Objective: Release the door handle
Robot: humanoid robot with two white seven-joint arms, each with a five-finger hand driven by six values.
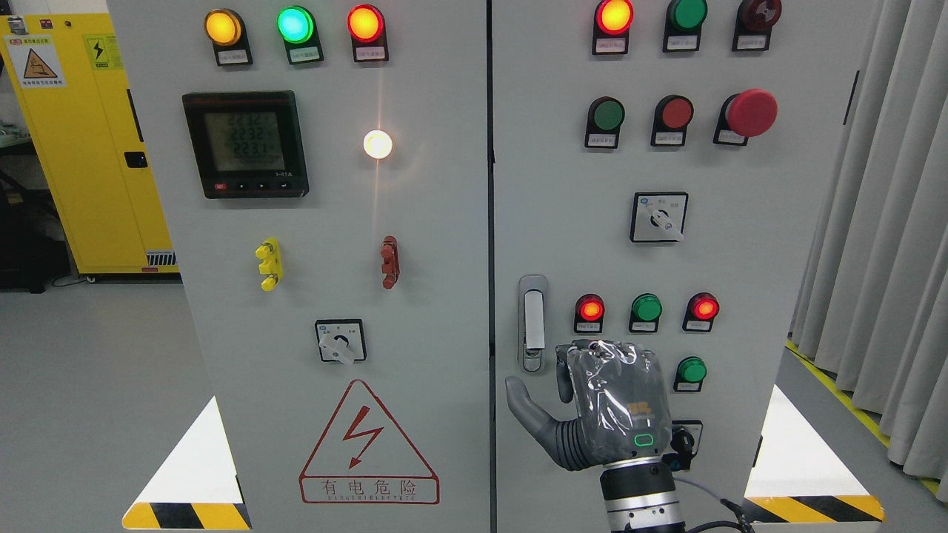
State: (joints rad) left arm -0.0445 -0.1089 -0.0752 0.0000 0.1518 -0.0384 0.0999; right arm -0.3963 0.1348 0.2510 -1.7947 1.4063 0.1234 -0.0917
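From my remote station the scene reads bright and evenly lit, with diffuse light and only soft shadows on the grey cabinet (444, 296). The white indicator lamp (378, 144) blooms and throws a faint vertical streak of glare. The hand (592, 414) shows specular highlights on its glossy covering. Focus is sharp throughout; small label print is too fine for me to read.

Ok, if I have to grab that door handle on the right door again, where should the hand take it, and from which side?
Probably the door handle at its raised upright lever, fingers wrapped across it from the right, where the right hand already is. The lever is tall, narrow and vertical, and the door seam sits close on its left.
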